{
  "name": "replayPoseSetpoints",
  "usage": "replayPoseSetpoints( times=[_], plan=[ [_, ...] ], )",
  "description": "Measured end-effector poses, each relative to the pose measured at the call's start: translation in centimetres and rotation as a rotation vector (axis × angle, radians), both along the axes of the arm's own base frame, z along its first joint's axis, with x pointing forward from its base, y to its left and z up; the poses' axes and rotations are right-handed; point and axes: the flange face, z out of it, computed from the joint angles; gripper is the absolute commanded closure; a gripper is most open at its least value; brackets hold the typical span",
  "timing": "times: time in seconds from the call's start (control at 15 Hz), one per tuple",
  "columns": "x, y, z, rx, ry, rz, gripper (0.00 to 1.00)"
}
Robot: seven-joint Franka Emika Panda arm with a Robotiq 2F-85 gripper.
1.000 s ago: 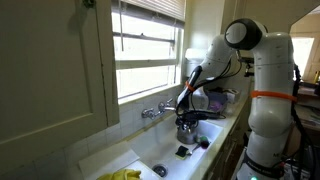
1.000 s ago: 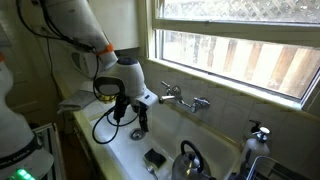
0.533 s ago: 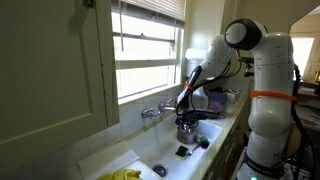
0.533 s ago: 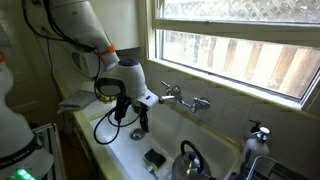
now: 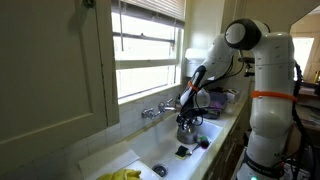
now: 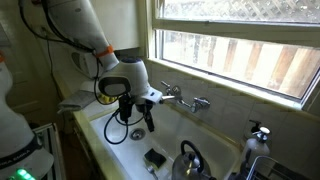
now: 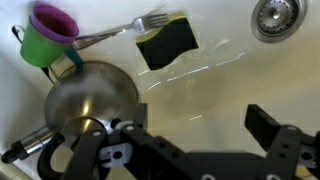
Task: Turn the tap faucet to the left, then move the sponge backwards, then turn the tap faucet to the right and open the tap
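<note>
Tool (image 6: 149, 122) hangs over the white basin surface (image 6: 130, 155) with its 2 fingers pointing down. In the wrist view the tool (image 7: 178, 135) shows those fingers (image 7: 275, 135) spread wide, with only bare basin between them. It grips nothing.

In an exterior view it sits beside the tap faucet (image 6: 184, 98), near it but apart from it. The tap faucet (image 5: 153, 111) is fixed to the back wall below the window, with its short spout reaching out over the basin.

The sponge (image 7: 168, 43) lies flat on the surface, dark with a yellow edge, well clear of the fingers. A fork (image 7: 125, 30) lies with its tines touching the sponge's upper edge, its handle running toward a purple-and-green cup (image 7: 48, 33). A steel kettle (image 7: 92, 100) stands just beside that cup, partly hidden behind 1 finger. The drain (image 7: 275, 15) sits in the corner of the wrist view.

In an exterior view the sponge (image 6: 154, 157) lies between the kettle (image 6: 190, 160) and the drain (image 6: 118, 131). Yellow gloves (image 5: 122, 175) lie at the near end of the basin.
</note>
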Motion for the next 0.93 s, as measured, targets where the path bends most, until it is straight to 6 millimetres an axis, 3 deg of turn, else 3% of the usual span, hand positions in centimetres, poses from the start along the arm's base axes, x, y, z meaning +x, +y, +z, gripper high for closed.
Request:
replayPoseSetpoints(
  times=[0.2, 0.6, 0.93],
  plan=[
    [1.4, -0.3, 2.6, -0.036, 0.032, 0.131, 0.00],
    [4.2, 1.5, 9.9, -0.073, 0.016, 0.287, 0.00],
    [6.3, 1.7, 11.8, -0.093, 0.009, 0.346, 0.00]
  ],
)
